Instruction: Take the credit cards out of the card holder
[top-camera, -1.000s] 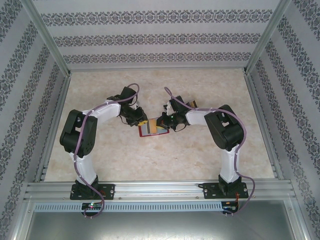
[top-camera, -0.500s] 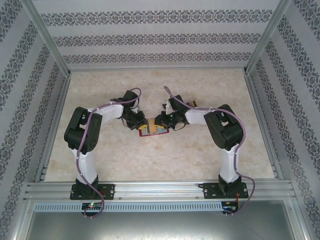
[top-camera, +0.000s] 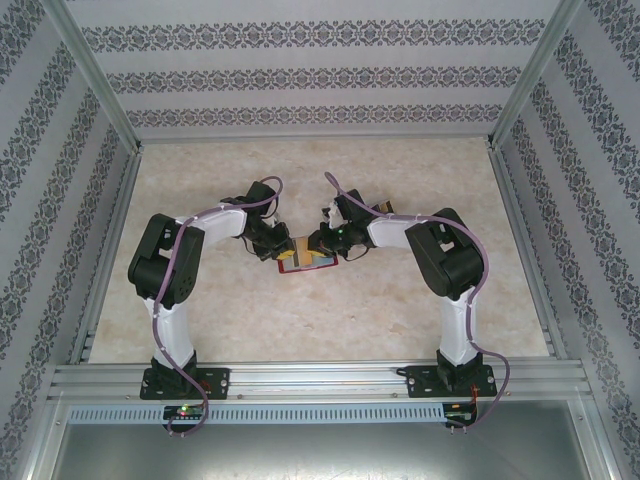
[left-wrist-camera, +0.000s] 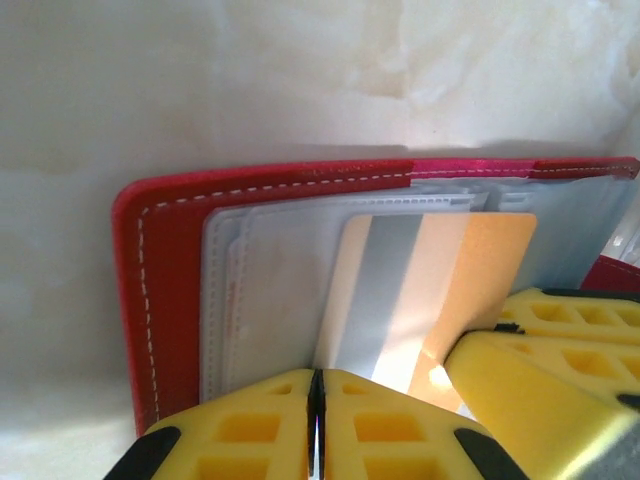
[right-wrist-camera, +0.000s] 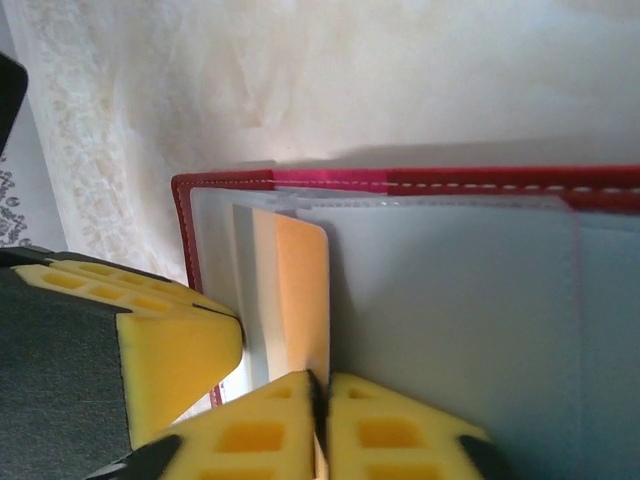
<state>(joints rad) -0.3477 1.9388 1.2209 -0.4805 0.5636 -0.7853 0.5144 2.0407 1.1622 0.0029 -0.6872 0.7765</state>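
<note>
The red card holder (top-camera: 308, 266) lies open on the table between my two grippers. Its clear sleeves (left-wrist-camera: 270, 290) and pale grey panel (right-wrist-camera: 450, 300) face up. A credit card (left-wrist-camera: 400, 290) striped grey-silver and tan-orange lies at the sleeves. My right gripper (right-wrist-camera: 318, 410) is shut on the card's orange edge (right-wrist-camera: 300, 290). My left gripper (left-wrist-camera: 316, 400) is shut on a thin edge of the holder's sleeve, right by the card's pale side. From above, the left gripper (top-camera: 284, 246) and right gripper (top-camera: 318, 242) nearly touch over the holder. Each wrist view catches the other gripper's yellow finger (left-wrist-camera: 540, 350) (right-wrist-camera: 160, 340).
The marbled tabletop (top-camera: 330, 320) spreads all around the holder. Aluminium rails (top-camera: 320, 378) run along the near edge, and patterned walls close in the sides and back. A small orange and dark flat thing (top-camera: 384, 208) lies just behind my right wrist.
The left arm has drawn its elbow in and its gripper has come slightly lower over the holder's left part. The holder sits about where it was. Nothing visibly moved in the last half second.
</note>
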